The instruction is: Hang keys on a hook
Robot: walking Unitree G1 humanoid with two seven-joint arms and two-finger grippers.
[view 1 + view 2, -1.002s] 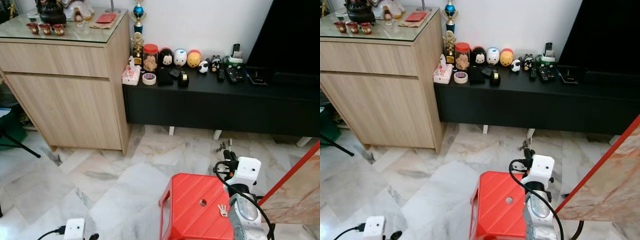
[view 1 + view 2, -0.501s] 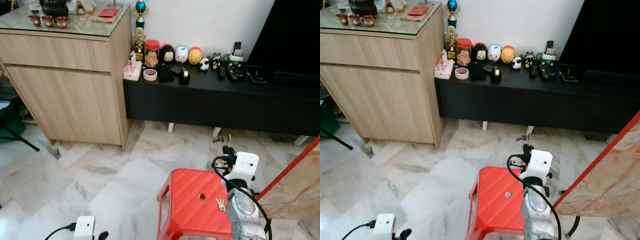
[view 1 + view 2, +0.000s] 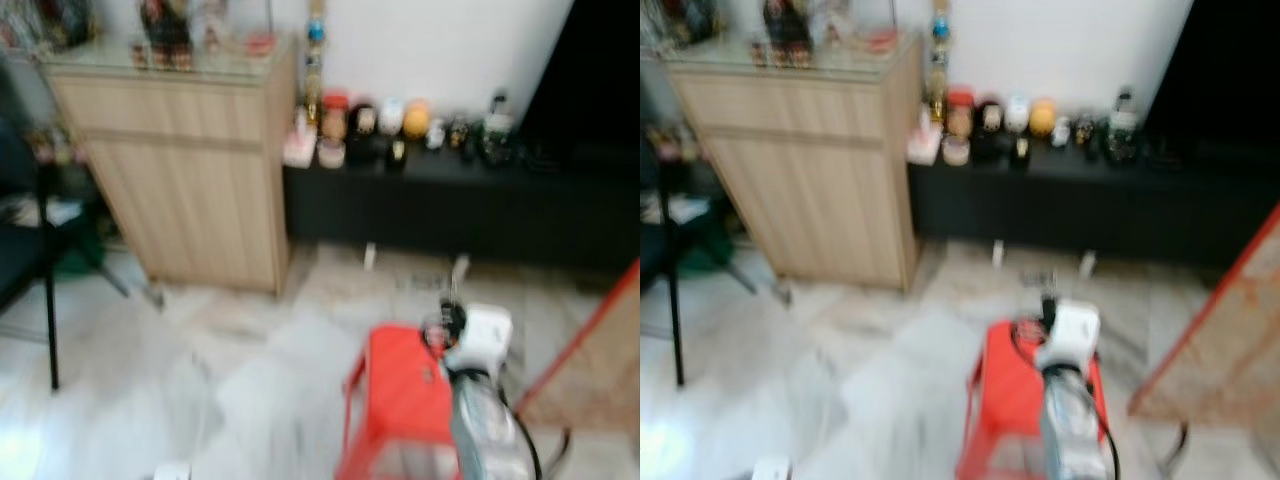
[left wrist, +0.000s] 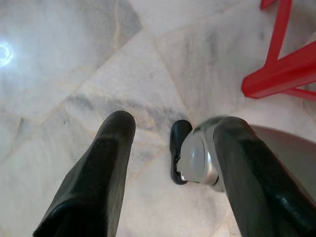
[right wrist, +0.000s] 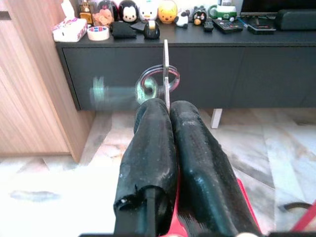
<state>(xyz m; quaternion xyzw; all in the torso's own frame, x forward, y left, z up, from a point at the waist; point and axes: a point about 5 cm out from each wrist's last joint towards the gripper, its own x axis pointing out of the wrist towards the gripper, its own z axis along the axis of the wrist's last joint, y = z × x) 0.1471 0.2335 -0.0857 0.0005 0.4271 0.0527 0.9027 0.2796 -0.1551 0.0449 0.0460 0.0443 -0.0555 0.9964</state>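
Far left in the blurred head views stands a dark chair, and beside it to the right a tall wooden cabinet with a glass top carrying small ornaments. Right of the cabinet, a low black shelf unit runs along the white wall, with a tissue box, a roll of tape, a row of round toy figures and some remote controls lined up on top. Near the robot, on the pale marble floor, sits a red plastic stool.

Low on the left side, the left gripper hangs over the floor with its two black fingers spread apart and nothing between them; a red leg of the stool shows close by.

Above the stool on the right, the right gripper has its fingers pressed together on the keys. One flat metal piece stands edge-on straight up out of the fingertips, its long axis vertical and pointing away from the wrist toward the shelf unit. The key ring sits just behind it, and a blurred key streaks out sideways from the ring toward the cabinet.
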